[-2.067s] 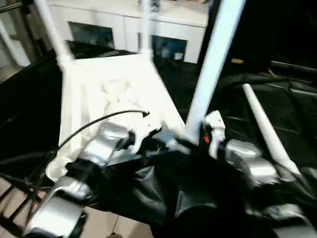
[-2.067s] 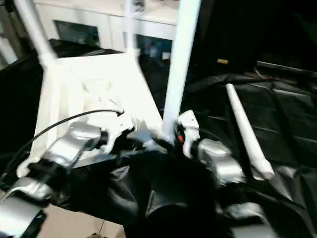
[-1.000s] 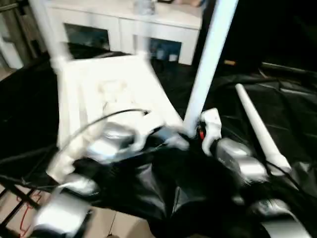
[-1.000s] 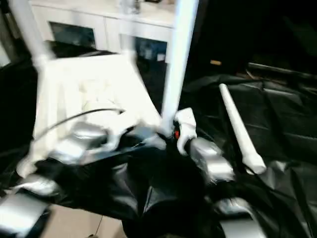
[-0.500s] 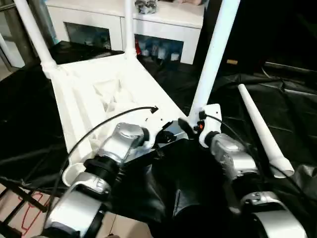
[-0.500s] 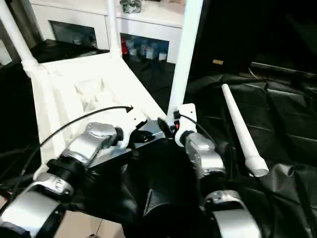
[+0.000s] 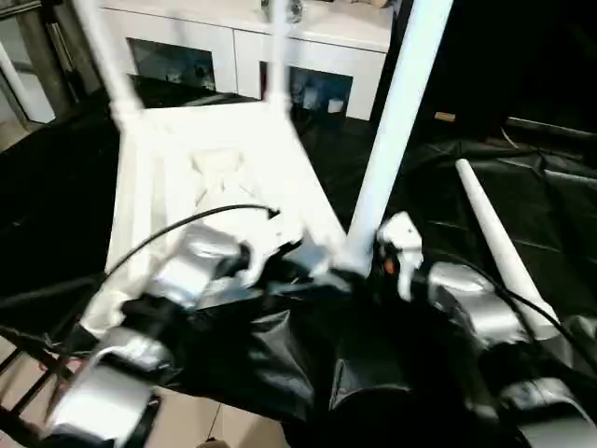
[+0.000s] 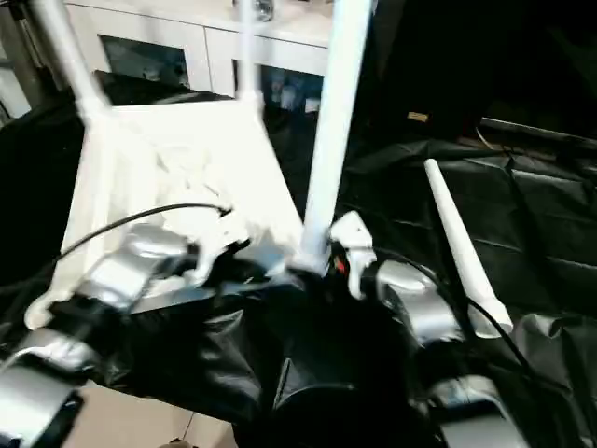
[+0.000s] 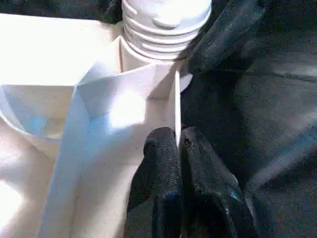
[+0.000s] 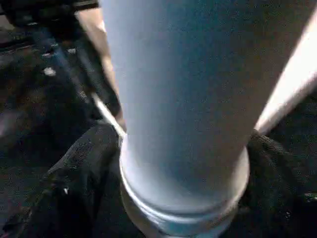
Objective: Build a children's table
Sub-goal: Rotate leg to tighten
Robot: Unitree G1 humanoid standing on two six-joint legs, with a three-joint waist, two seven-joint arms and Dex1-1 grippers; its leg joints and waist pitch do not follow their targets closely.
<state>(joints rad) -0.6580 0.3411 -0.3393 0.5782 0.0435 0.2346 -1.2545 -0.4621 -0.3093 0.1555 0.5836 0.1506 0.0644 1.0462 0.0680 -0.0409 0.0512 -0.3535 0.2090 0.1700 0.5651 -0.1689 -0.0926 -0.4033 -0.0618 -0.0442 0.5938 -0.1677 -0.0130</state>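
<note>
Third leg [image 7: 401,103] now more upright than half a second back, its threaded base sitting in the near corner socket of the tabletop [image 7: 215,177], which lies underside up on the black-draped table [image 7: 522,187]. Right gripper [image 10: 183,163] wrapped round the leg just above its collar, black fingers [image 10: 74,178] pressed to either side of the tube, closed on it. Left gripper [image 9: 179,148] pinched tight on the thin side wall of the tabletop, just short of the socket, one finger inside the rim and one outside, bracing the piece. Two far legs [image 7: 103,47] already standing in their sockets. Last leg [image 7: 499,247] lying loose on the cloth, out beyond the right gripper. Judging by the exposed thread turns in the left wrist view, seating not yet finished; more turning or pushing probably needed before the fourth.
</note>
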